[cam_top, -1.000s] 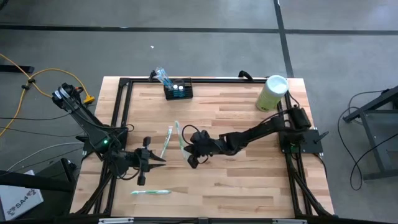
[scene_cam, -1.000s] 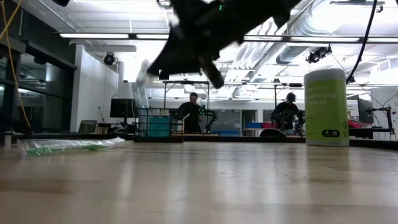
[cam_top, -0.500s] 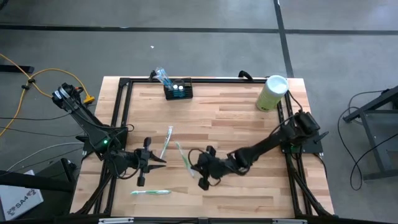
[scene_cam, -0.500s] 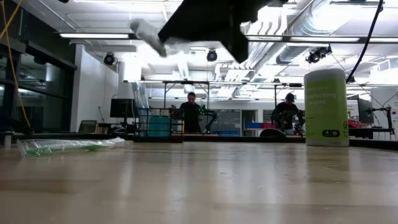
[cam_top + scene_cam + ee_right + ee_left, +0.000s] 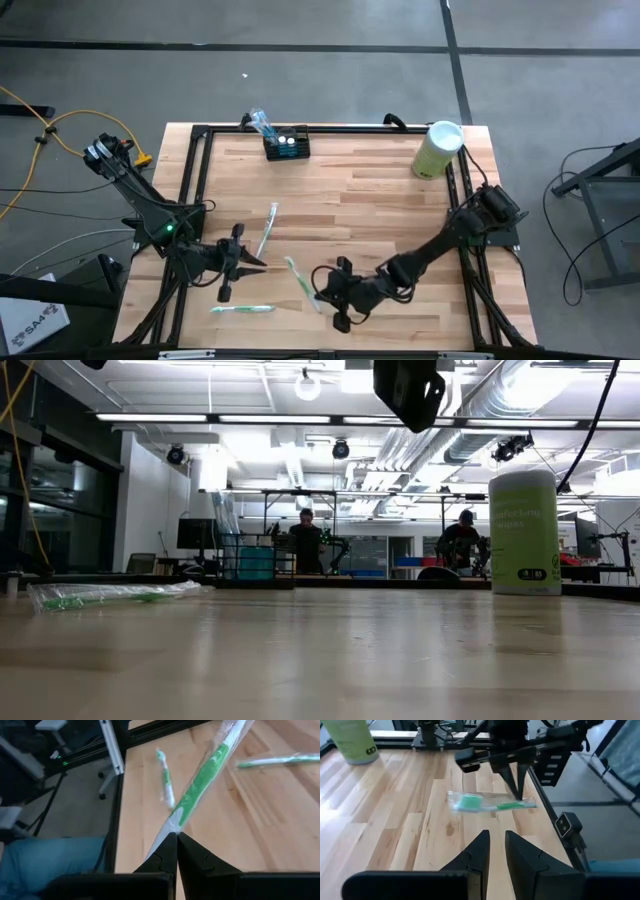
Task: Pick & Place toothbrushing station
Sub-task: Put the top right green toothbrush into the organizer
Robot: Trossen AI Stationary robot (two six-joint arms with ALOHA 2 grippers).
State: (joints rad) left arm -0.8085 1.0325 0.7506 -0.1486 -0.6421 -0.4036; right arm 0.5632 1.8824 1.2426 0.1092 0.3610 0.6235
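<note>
The black slotted holder [image 5: 287,146] stands at the table's far edge with a wrapped toothbrush [image 5: 259,122] sticking up out of it. My right gripper [image 5: 325,292] hangs near the front middle, well above the table [image 5: 408,390]. It is shut on a clear-wrapped green toothbrush [image 5: 300,281], which also shows in the left wrist view [image 5: 490,802]. My left gripper [image 5: 250,262] waits at the front left, empty, its fingers almost together [image 5: 496,845]. Two more wrapped toothbrushes lie flat on the table, one at the middle left [image 5: 268,228] and one near the front edge [image 5: 242,309]. My right gripper pinches one end of the toothbrush's clear wrapper [image 5: 171,827] between its two fingertips. The fingers [image 5: 516,782] come from the right side, pointing left and slanting down. The toothbrush is lifted clear of the table and sticks out sideways from the fingers toward the far left.
A pale green cylinder with a white lid [image 5: 438,148] stands at the far right corner and shows in the low view [image 5: 522,532]. Black frame rails [image 5: 190,200] run along the table's edges. People stand in the room beyond the table.
My right gripper has carried the wrapped toothbrush from the table's middle toward the near edge, clear of the table. The toothbrush has swung about and now slants instead of pointing toward the far edge.
</note>
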